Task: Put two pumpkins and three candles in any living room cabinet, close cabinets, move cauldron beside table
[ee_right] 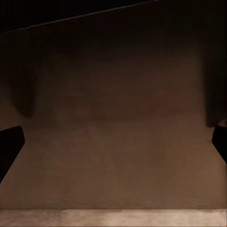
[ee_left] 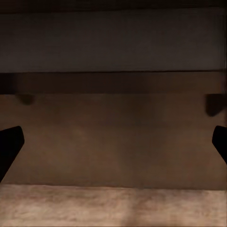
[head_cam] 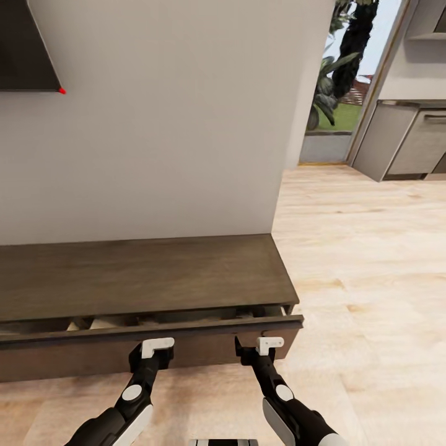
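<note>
From my head camera, the cabinet (head_cam: pixel 142 279) runs long and low against the wall, its long axis across my view from left to right. Its wide front (head_cam: pixel 148 331) stands pulled out a little from under the slab top, leaving a narrow gap along the top edge through which I glimpse pale shapes I cannot identify. My left jaws (head_cam: pixel 157 348) and my right jaws (head_cam: pixel 270 342) are both up against that front, just below its upper edge, the left near the middle of the visible span and the right close to the cabinet's right end. The front lies straight ahead of both, so neither arm is clearly nearer. From here I cannot tell how far either pair is spread.

Through my left wrist camera, the dark brown front (ee_left: pixel 113 137) sits square before me, with the wooden floor (ee_left: pixel 113 208) beneath it. My two fingertips (ee_left: pixel 9 146) show at opposite edges, so these jaws stand wide and hold nothing.

Through my right wrist camera, the same brown panel (ee_right: pixel 113 123) is very close, again with a fingertip (ee_right: pixel 9 146) at each edge: wide apart, empty. I judge the next move to be a straight push forward with both arms, at right angles to the long axis, to shut it.
</note>
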{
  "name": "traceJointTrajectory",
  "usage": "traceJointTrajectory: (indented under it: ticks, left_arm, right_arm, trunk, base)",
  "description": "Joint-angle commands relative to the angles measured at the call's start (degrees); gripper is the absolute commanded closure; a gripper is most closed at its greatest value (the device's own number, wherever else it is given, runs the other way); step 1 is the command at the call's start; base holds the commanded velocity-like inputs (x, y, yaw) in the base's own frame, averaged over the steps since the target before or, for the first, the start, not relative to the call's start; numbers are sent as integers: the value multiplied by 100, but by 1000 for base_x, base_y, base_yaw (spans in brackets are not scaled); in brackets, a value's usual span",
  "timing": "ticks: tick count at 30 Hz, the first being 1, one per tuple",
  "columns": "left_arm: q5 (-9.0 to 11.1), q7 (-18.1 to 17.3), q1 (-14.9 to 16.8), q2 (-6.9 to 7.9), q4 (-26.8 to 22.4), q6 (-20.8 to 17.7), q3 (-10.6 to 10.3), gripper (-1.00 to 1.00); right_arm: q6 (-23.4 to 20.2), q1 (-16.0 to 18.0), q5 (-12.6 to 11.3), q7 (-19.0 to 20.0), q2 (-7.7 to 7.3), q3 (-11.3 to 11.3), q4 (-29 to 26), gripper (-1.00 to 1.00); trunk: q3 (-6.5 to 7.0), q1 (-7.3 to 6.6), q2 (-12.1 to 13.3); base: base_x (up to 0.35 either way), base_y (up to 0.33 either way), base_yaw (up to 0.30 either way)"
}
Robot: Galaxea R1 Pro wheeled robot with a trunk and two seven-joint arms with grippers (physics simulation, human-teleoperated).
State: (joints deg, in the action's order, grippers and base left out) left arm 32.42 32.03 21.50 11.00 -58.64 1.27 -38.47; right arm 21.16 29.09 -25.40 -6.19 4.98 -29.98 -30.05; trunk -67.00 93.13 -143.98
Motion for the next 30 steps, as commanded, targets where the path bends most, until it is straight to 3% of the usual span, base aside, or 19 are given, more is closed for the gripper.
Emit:
traceJointTrajectory:
  ticks: [1, 22, 30]
  left_arm:
    - [45, 44, 7, 8, -7, 13, -29, -100]
    - [11, 45, 7, 8, -7, 13, -29, -100]
    - [10, 45, 5, 8, -7, 13, -38, -100]
  right_arm:
    - [28, 9, -35, -58, -6, -43, -1, -100]
    - [28, 9, -35, -58, -6, -43, -1, -100]
    - [28, 9, -35, -58, -6, -43, -1, -100]
  trunk:
    - [-4, 1, -2]
    - [-4, 1, -2]
    - [-4, 1, -2]
  base:
    - [252, 0, 0]
    - [95, 0, 0]
    - [-240, 0, 0]
